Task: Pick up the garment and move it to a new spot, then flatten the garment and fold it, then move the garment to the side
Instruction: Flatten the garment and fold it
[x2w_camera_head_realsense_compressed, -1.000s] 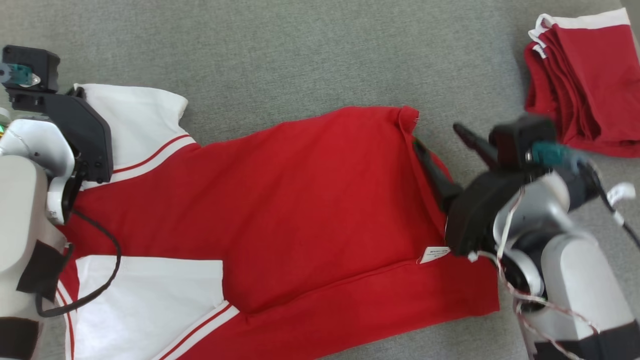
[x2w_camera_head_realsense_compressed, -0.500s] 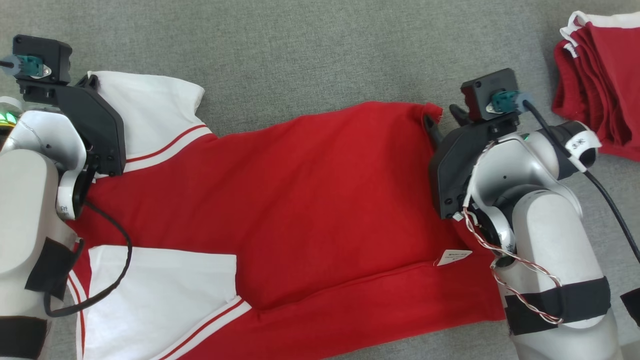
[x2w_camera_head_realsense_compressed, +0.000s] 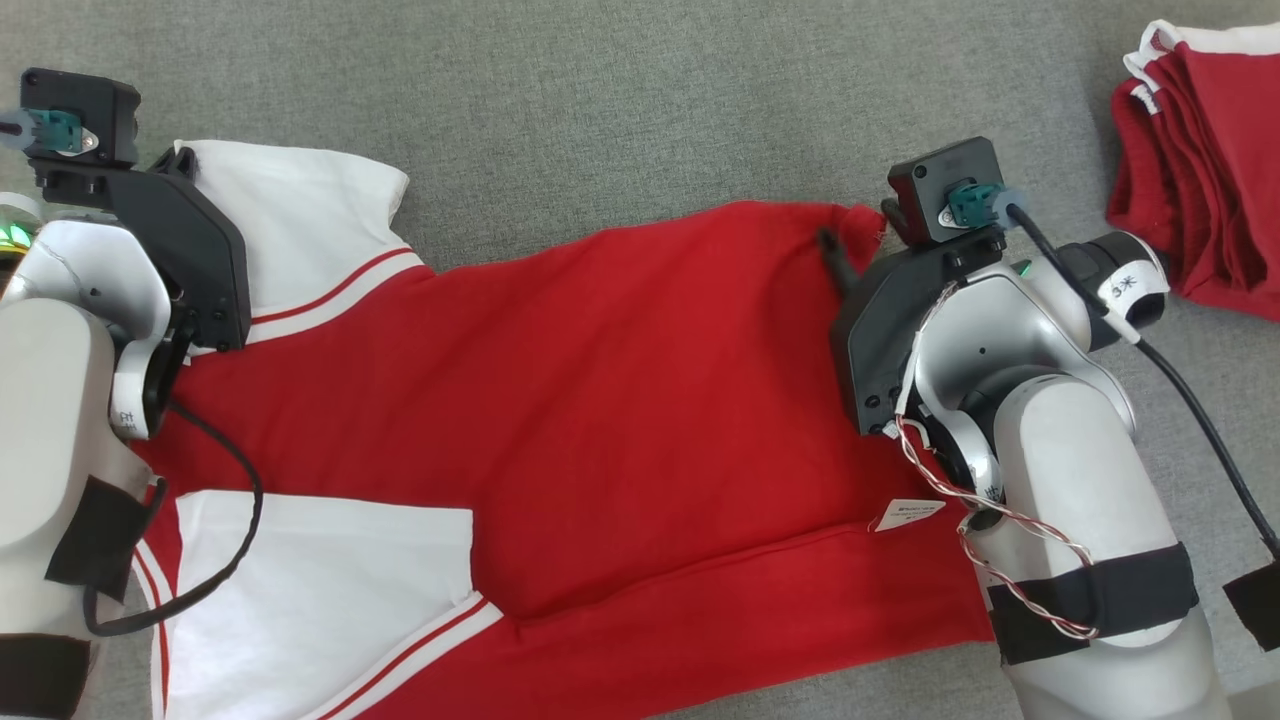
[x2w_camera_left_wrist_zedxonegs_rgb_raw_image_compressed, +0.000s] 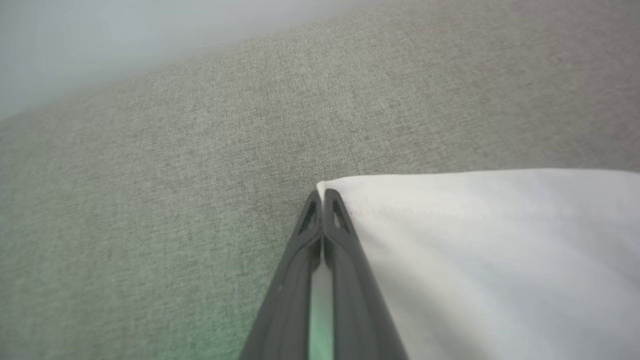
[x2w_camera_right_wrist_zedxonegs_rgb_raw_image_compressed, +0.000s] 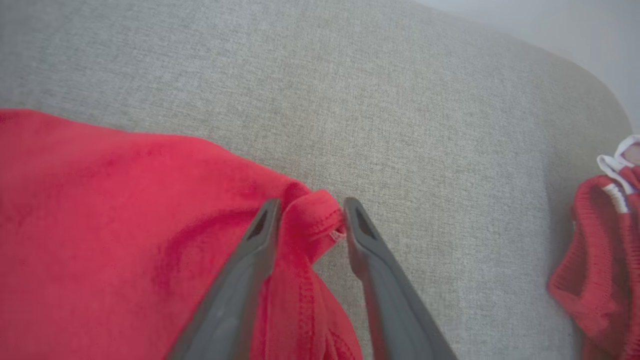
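Now the garment (x2w_camera_head_realsense_compressed: 600, 400) is lying on the grey surface (x2w_camera_head_realsense_compressed: 600, 100), running off frame below. The left gripper (x2w_camera_left_wrist_zedxonegs_rgb_raw_image_compressed: 322, 200) is pinching its white sleeve corner. The right gripper (x2w_camera_right_wrist_zedxonegs_rgb_raw_image_compressed: 310, 215) is straddling the hem, jaws apart. The white tag (x2w_camera_head_realsense_compressed: 908, 513) is showing print too small to read.

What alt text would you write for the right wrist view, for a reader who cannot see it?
The right hand has its two dark fingers open on either side of a bunched corner of the red garment, which lies on a grey cloth surface. More red clothing sits at the right edge.
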